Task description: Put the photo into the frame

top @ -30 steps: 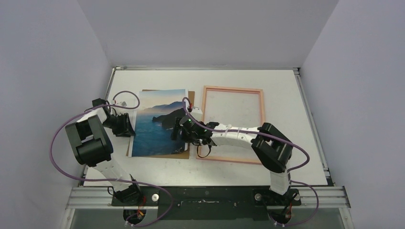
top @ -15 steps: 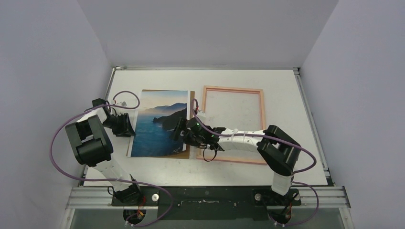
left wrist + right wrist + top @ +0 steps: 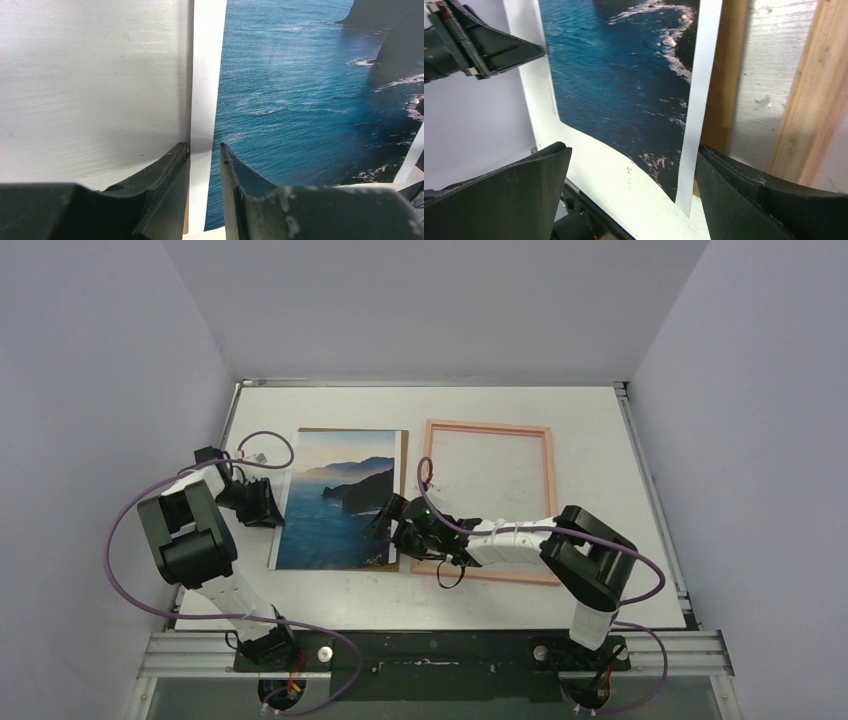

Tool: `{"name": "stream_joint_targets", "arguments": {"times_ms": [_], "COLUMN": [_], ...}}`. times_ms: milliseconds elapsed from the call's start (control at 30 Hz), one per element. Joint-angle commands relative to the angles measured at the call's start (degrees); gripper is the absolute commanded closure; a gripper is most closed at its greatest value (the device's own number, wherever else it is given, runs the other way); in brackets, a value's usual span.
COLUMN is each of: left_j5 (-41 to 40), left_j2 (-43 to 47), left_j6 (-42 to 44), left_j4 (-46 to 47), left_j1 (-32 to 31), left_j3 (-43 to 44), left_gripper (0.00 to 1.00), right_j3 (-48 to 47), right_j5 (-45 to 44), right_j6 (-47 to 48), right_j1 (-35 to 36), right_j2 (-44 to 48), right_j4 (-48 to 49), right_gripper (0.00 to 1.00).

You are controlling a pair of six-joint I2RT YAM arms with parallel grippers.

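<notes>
REMOTE DESK, TOP CAMERA: The photo (image 3: 335,505) lies face up, left of centre on the table (image 3: 600,440). It rests on a brown backing board (image 3: 724,90) that shows as a thin strip along the print's far and right edges. The frame (image 3: 487,426) lies flat just beside it to the right. It does not touch the print, and bare tabletop shows inside its pink rails.

From my console, the left gripper (image 3: 204,145) sits at the photo's left edge, about halfway along it. In the left wrist view its jaws are drawn narrow, and the print's white border runs up through the slit between them. One finger is on the table side and the other is over the blue water. I cannot tell whether they actually nip the paper.

The right gripper (image 3: 633,148) is on the opposite side, low over the print's near right corner, and its arm reaches in across the frame's side rails. Its jaws stand wide and hold nothing. In the right wrist view the two dark fingers (image 3: 514,195) bracket that corner, one on the print's side and the other on the frame's side. The white border runs between them, and the board strip, a band of table and the frame's left rail run side by side beyond the frame-side finger. The paper's near edge looks curved in that view, and the left gripper shows across the print at upper left.
</notes>
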State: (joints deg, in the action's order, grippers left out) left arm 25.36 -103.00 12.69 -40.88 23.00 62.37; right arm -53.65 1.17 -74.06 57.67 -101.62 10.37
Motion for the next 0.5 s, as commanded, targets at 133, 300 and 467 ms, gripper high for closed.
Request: {"name": "stream_joint_targets", "arguments": {"times_ms": [133, 300, 467], "left_j5": [1.63, 1.87, 2.47], "left_j2": [-0.93, -1.06, -1.02], "left_j6": [0.47, 0.47, 0.54], "left_j4": [-1.22, -1.42, -2.49], "left_j1": [-0.48, -0.50, -0.21], "left_j3": [0.64, 0.74, 1.44], "left_gripper": [0.74, 0.75, 0.75], "right_j3": [1.70, -0.72, -5.15], "right_j5": [2.04, 1.40, 0.60], "right_j6": [-3.16, -1.90, 0.74], "right_j1": [-0.49, -0.51, -0.53], "right_j2": [2.45, 1.16, -1.06], "right_j4": [10.51, 7.95, 2.53], "right_gripper": [0.03, 0.04, 0.28]}}
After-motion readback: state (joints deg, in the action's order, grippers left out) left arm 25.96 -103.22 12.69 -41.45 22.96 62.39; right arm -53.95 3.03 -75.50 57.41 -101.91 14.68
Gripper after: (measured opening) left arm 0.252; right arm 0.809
